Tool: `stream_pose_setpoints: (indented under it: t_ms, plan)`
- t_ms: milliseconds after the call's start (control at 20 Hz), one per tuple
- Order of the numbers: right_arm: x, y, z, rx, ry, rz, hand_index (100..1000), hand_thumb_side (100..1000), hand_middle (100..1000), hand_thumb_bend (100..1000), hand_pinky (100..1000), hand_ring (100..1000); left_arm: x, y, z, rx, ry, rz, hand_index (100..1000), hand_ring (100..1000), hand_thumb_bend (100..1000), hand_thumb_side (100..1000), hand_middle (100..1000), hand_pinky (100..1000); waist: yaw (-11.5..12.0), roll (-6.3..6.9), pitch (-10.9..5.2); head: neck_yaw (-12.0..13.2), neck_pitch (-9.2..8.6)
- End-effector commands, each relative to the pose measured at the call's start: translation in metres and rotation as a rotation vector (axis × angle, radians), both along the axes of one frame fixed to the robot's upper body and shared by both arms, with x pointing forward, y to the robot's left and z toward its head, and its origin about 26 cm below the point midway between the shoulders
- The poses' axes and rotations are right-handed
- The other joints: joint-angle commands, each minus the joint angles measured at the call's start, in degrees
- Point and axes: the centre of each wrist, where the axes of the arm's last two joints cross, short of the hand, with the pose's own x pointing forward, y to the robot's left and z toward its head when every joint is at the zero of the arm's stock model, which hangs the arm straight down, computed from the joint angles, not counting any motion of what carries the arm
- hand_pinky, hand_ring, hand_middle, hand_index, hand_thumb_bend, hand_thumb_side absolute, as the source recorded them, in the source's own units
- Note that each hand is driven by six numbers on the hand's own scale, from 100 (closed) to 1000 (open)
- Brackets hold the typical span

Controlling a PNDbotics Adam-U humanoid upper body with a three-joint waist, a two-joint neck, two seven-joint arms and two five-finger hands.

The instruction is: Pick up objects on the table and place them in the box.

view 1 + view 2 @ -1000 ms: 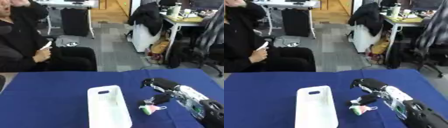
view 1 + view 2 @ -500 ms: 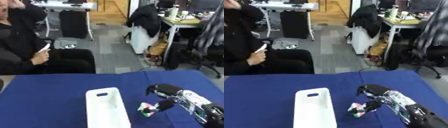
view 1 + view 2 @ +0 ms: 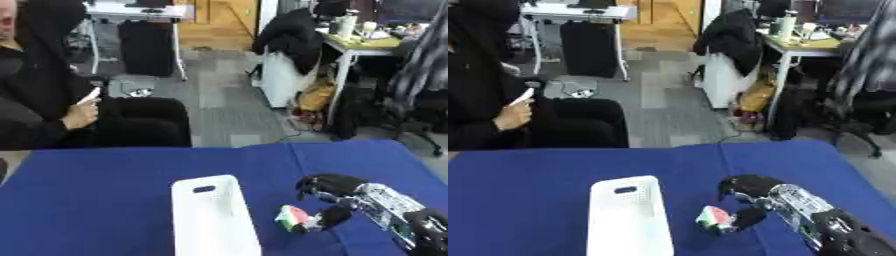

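Observation:
A white plastic box [image 3: 213, 218] with a handle slot lies lengthwise on the blue table [image 3: 96, 200]. Just right of it sits a small green, pink and red object [image 3: 292, 218]. My right hand [image 3: 339, 189] reaches in from the lower right and hovers over the object. Its dark fingers [image 3: 742, 184] arch above the object and the thumb [image 3: 332, 217] hangs right beside it. The object lies in the gap below the fingers, and I see no finger closed round it. My left hand shows in neither view.
A seated person in black [image 3: 52, 107] is at the table's far left edge, holding something small and white. Beyond the table stand office chairs [image 3: 411, 95], a desk [image 3: 372, 47] and a jacket draped over a chair [image 3: 289, 35].
The camera has tilted a little, shifting the whole picture. My right hand has sunk slightly closer to the small object; the box stays where it was, but the object has turned and shifted slightly left.

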Motion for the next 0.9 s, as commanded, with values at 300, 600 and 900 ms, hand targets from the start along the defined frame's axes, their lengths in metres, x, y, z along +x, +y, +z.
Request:
stream_pose_setpoints:
  t_ms: [300, 600, 900]
  plan:
    - [0.006, -0.002, 0.022, -0.102, -0.084, 0.070, 772, 1000, 913, 852, 1000, 1000, -0.001, 0.004, 0.011, 0.021, -0.027, -0.002, 719, 600, 136, 798, 450, 509, -0.1, 0.07, -0.65, -0.5, -0.84]
    - [0.007, -0.003, 0.017, -0.097, -0.088, 0.078, 773, 1000, 911, 853, 1000, 1000, -0.001, 0.003, 0.011, 0.023, -0.026, -0.006, 719, 601, 136, 799, 449, 509, 0.0, 0.05, -0.61, -0.7, -1.07]
    - [0.006, -0.005, 0.014, -0.095, -0.082, 0.073, 775, 1000, 907, 854, 1000, 1000, -0.001, 0.003, 0.009, 0.024, -0.021, -0.009, 719, 600, 134, 801, 447, 508, 0.2, 0.04, -0.57, -0.7, -1.05]
